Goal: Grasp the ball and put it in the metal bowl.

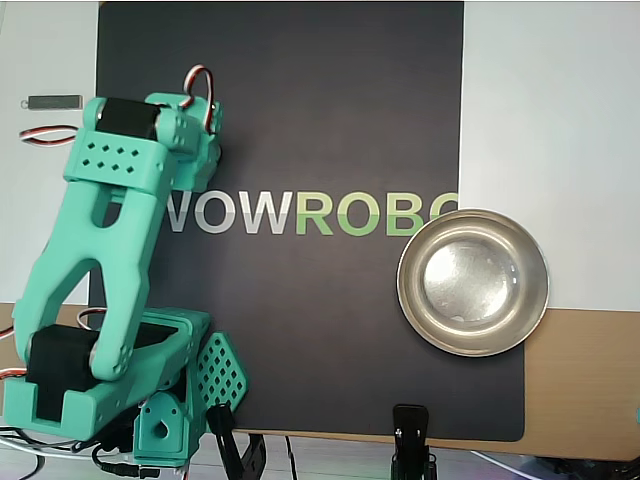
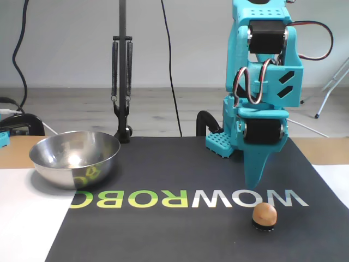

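In the fixed view the teal fingers (image 2: pixel 254 183) point straight down and end just above and slightly behind the ball (image 2: pixel 264 214), which lies a little to the right of their tip and nearer the camera; a small gap still separates tip and ball, so nothing is held. From this side the fingers read as one tapered blade, and whether they stand wide or narrow cannot be told; the overhead view does not help, since the arm's wrist block covers both fingers and ball there. The coming move seems to turn on that short offset: the tip would have to come forward and down so that the ball sits between the fingers and not in front of them. The ball is small, round, matte peach-orange, with no long axis to line up on, and it appears to sit on a low dark ring or base on the black mat (image 2: pixel 180 229) just below the printed lettering. The metal bowl (image 2: pixel 74 158) stands well apart to the left of the fingers in the fixed view, shiny, shallow and empty, at the mat's edge on the tabletop (image 2: pixel 22 229).
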Robot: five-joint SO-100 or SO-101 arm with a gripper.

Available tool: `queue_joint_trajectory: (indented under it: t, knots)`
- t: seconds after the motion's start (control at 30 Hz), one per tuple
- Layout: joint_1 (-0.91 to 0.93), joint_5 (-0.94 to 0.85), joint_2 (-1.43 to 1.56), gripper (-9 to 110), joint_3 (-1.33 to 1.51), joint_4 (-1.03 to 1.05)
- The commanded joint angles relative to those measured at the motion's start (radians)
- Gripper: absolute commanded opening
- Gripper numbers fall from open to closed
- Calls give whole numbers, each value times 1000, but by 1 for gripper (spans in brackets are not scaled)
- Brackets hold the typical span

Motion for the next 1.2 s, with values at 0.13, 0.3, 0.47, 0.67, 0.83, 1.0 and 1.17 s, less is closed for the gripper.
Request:
queue_joint_trajectory:
  t: [0.13,0.3,0.47,0.67,0.83,1.0,1.17]
  knots:
    - [-5,3,46,0,-15,-9]
    - [-5,3,46,0,-15,-9]
    - [-5,8,46,6,-15,-9]
    - [-5,6,46,16,-15,-9]
    - [-6,3,46,17,-3,-8]
    - [-15,2,46,17,-12,-9]
    - [-15,0,46,17,-6,-9]
